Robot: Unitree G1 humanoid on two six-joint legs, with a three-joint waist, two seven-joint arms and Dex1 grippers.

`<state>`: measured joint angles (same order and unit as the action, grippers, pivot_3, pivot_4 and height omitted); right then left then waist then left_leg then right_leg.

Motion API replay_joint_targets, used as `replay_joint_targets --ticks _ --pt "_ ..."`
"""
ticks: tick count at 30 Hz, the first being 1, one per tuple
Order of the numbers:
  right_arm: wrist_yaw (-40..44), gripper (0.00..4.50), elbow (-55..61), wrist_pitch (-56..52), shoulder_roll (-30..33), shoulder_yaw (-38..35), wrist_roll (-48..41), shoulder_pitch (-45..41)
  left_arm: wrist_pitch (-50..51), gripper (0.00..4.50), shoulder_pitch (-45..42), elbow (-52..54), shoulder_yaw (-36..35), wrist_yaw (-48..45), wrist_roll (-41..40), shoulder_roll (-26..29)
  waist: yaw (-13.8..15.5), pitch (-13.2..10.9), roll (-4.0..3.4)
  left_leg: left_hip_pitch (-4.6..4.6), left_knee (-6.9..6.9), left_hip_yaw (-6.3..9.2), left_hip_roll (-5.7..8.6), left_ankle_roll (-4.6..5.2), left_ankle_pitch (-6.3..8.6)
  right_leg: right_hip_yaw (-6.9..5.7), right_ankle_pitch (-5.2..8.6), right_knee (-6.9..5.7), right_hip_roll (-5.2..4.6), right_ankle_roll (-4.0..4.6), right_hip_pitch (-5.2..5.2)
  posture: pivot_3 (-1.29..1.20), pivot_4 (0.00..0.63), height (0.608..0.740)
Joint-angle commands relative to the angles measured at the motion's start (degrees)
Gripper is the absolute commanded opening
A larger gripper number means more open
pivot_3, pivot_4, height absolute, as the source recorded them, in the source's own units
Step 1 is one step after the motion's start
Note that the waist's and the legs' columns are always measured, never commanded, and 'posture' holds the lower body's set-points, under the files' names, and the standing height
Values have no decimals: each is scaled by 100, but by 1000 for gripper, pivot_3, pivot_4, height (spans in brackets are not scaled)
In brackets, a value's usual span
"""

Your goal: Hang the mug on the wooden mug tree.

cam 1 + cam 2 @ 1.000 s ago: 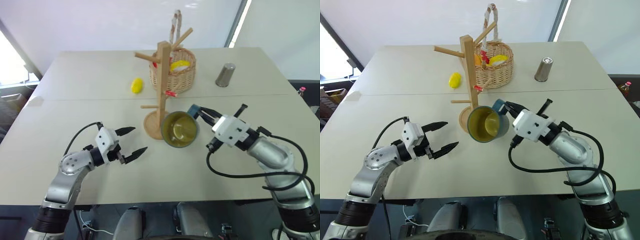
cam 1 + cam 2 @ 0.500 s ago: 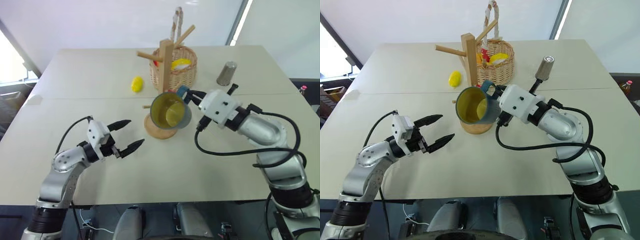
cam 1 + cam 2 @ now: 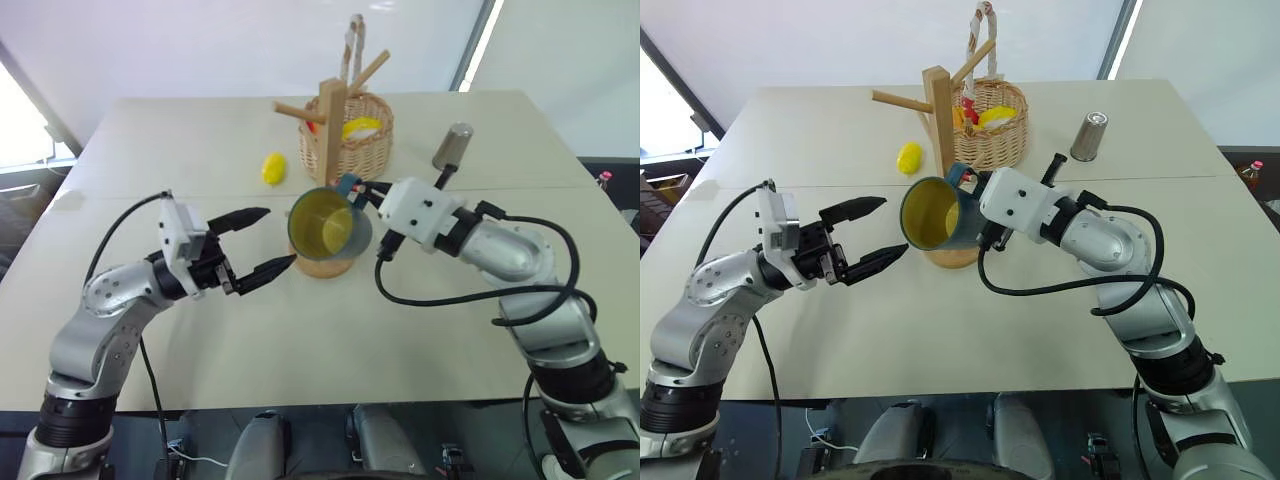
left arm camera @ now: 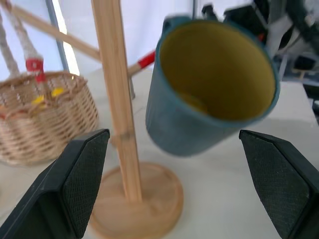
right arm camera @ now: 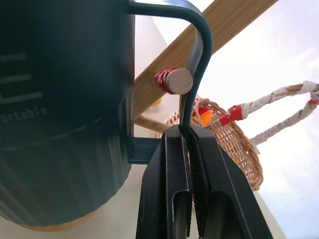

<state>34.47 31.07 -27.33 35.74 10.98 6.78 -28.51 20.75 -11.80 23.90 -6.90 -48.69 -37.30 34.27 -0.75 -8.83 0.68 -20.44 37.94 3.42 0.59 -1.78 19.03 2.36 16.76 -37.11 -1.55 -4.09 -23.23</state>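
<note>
in the left eye view, the blue-teal mug with the yellow-green inside (image 3: pixel 329 222) is in the middle of the frame, lifted off the pale table (image 3: pixel 150 150) and tipped so its mouth faces the camera. it hangs in front of the light wooden mug tree with a round base (image 3: pixel 331 120). the right gripper (image 3: pixel 358 189) comes in from the right and pinches the mug's handle with its two black fingers shut tight on it. the left gripper (image 3: pixel 262 241) is at the left of the mug, fingers wide apart, holding nothing. a wicker basket (image 3: pixel 362 145) stands behind the tree, a small yellow thing (image 3: pixel 274 169) lies at its left, and a slim metal tumbler (image 3: pixel 452 147) stands in the upper right.

in the left wrist view, the mug fills the upper middle, with the tree's post just at its left.

in the right wrist view, the thin dark handle (image 5: pixel 197 59) is clamped between the fingers (image 5: pixel 167 184), and a red-ringed peg tip (image 5: pixel 178 81) sits right by the handle loop.
</note>
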Motion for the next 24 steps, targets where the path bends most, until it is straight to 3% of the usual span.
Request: replay_joint_targets --ticks 1,3,6,11,16,19,24 --pt "-41 55 87 21 -73 -20 82 -141 39 4500 -57 201 -153 49 -131 49 -13 0 0 0 0 0 0 0 0 0 0 0 1 0 -1 0 150 740" --pt "-12 55 73 -19 -101 -27 69 -126 47 4500 -50 207 -158 57 -136 50 -8 0 0 1 0 0 0 0 0 0 0 -1 1 0 -1 0 150 740" --pt "-23 975 38 -49 -164 -66 44 -120 47 4500 -37 204 -164 86 -137 35 -4 0 0 1 1 0 0 0 0 0 0 -1 1 0 0 0 150 740" --pt "-114 3391 -52 88 -187 -119 143 -184 21 4500 -9 203 -151 118 -110 17 -4 0 0 1 3 0 0 -1 0 0 0 -1 1 0 1 0 150 740" --pt "-97 3391 -62 175 -66 -509 11 -111 2 4500 45 190 -160 213 -71 -10 -3 0 0 0 3 0 0 -1 0 0 0 -3 1 0 0 0 150 740" --pt "-41 3391 -42 102 -59 -1188 -413 295 20 4500 127 27 -233 462 100 -24 18 1 2 0 3 0 0 0 0 0 0 -2 1 0 2 0 150 740" --pt "-179 3391 -284 78 -779 -2526 -1584 1503 -376 4500 291 -667 -504 1167 753 -223 15 2 4 1 3 2 1 0 0 0 -1 0 0 -2 7 0 150 740"
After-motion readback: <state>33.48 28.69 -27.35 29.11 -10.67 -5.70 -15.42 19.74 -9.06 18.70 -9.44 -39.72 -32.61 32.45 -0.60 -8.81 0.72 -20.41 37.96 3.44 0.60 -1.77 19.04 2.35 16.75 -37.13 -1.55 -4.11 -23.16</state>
